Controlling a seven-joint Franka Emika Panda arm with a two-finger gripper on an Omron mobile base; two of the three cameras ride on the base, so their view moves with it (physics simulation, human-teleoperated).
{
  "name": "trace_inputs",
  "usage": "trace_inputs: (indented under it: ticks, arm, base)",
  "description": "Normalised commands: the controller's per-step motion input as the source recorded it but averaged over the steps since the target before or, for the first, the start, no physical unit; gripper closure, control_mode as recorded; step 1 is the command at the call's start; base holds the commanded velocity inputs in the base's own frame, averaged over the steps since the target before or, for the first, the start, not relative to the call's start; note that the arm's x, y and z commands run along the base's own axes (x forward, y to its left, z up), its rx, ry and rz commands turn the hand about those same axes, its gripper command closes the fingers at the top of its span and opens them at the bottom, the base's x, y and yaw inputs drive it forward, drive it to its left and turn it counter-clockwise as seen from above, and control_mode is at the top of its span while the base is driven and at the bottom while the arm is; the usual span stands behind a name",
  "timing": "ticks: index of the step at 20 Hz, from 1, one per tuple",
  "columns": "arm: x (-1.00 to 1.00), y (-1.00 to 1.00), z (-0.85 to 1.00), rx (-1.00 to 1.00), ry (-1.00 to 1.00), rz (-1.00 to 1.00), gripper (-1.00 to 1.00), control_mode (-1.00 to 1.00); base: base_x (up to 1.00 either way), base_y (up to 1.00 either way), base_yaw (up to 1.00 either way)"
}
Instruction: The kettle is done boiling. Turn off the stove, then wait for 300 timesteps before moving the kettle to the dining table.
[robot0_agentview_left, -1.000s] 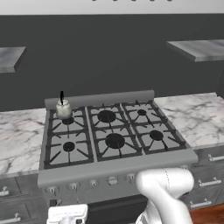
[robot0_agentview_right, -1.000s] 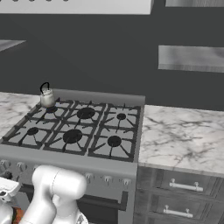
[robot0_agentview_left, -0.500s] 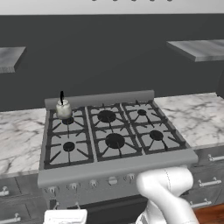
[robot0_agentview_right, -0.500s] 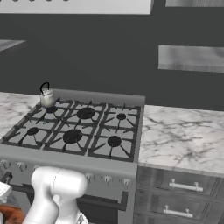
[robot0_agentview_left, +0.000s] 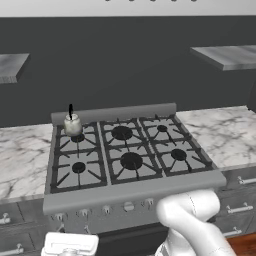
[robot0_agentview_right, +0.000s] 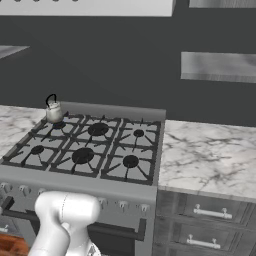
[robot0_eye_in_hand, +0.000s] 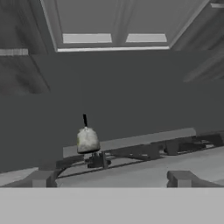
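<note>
Dark grey finger tips (robot0_eye_in_hand: 41, 178) of the gripper (robot0_eye_in_hand: 111, 179) standing wide apart, clamping nothing and touching nothing. Hanging low before the front of the stove (robot0_agentview_left: 132, 190), looking across the black grates (robot0_eye_in_hand: 144, 152) toward the back wall.

Sitting on the rear left burner: the kettle (robot0_agentview_left: 72, 125), silver-grey and squat, thin black handle upright, well apart from the gripper. Same kettle showing at the far left corner of the range in the right base view (robot0_agentview_right: 53, 112) and standing centre-left in the hand view (robot0_eye_in_hand: 87, 140).

Running along the stove front: a row of knobs (robot0_agentview_left: 128, 206), none being touched. Flanking the range: marble counter (robot0_agentview_right: 210, 155).

Judging progress: barely starting. Turning off, waiting and carrying the kettle to the dining table all likely remaining. Flame too small to tell.
</note>
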Motion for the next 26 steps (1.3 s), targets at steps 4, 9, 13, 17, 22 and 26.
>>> trace_inputs:
  ticks: [4, 9, 13, 17, 22, 26]
  arm:
    - [-0.12, 0.0, 0.68, 0.08, 0.0, -0.03, -1.0, -1.0]
    - [-0.01, 0.0, 0.66, 0.1, 0.04, -0.01, -1.0, -1.0]
    - [0.02, -0.08, 0.71, 0.13, 0.1, 0.0, -1.0, -1.0]
    - [0.14, -0.16, 0.7, 0.15, 0.15, 0.0, -1.0, -1.0]
    - [0.17, -0.21, 0.63, 0.16, 0.16, 0.0, -1.0, -1.0]
    - [0.18, -0.23, 0.54, 0.16, 0.16, 0.0, -1.0, -1.0]
  base:
    - [0.0, 0.0, 0.0]
    - [0.0, 0.0, 0.0]
    - [0.0, 0.0, 0.0]
    - [0.0, 0.0, 0.0]
    - [0.0, 0.0, 0.0]
    - [0.0, 0.0, 0.0]
